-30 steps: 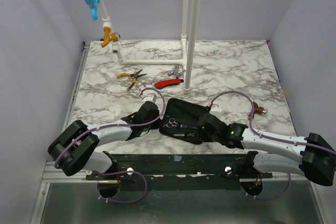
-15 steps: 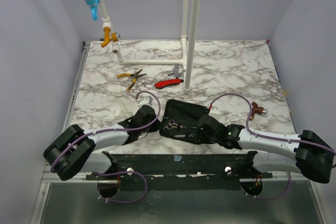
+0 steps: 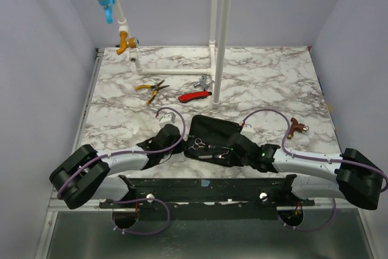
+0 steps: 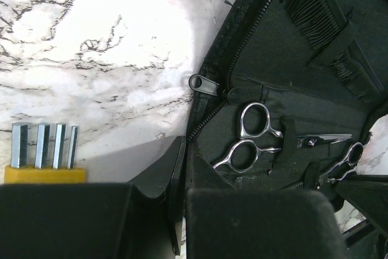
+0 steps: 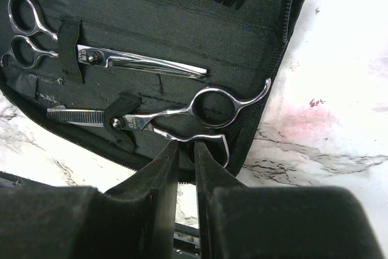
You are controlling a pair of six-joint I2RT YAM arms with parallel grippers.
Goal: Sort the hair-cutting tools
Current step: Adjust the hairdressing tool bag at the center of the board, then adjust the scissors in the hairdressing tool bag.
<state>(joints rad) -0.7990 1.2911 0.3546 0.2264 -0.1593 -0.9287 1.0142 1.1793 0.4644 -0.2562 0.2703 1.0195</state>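
Checking my feeds: there's one black zip case (image 3: pixel 212 128) lying open on the worktop, close to the near edge and about midway along it, and it's the only container in sight. Inside I count two pairs of silver scissors, each tucked under its own black strap. The plain scissors (image 5: pixel 145 62) sit toward the middle of the case, and the thinning shears (image 5: pixel 160 117), the ones with a toothed blade, sit right by the zipped rim nearest my right arm. There's one black comb too, on the opposite flap, with a strap across its middle between its coarse and fine teeth. My left hand (image 4: pixel 182 174) is squeezed fully closed, and the case's zipped rim runs straight into the seam between its fingers, so it looks pinched on that rim. My right hand (image 5: pixel 186 153) is down to a narrow slit, with its tips right at the lower finger ring of the thinning shears. Honestly I can't tell whether it has any bite on the ring. Outside the case there's one pair of yellow-handled pliers (image 3: pixel 151 87) and one red-handled tool (image 3: pixel 195 96), near each other further toward the far edge. There's also a yellow holder (image 4: pixel 42 174) with four steel hex bits on the marble beside the left hand.
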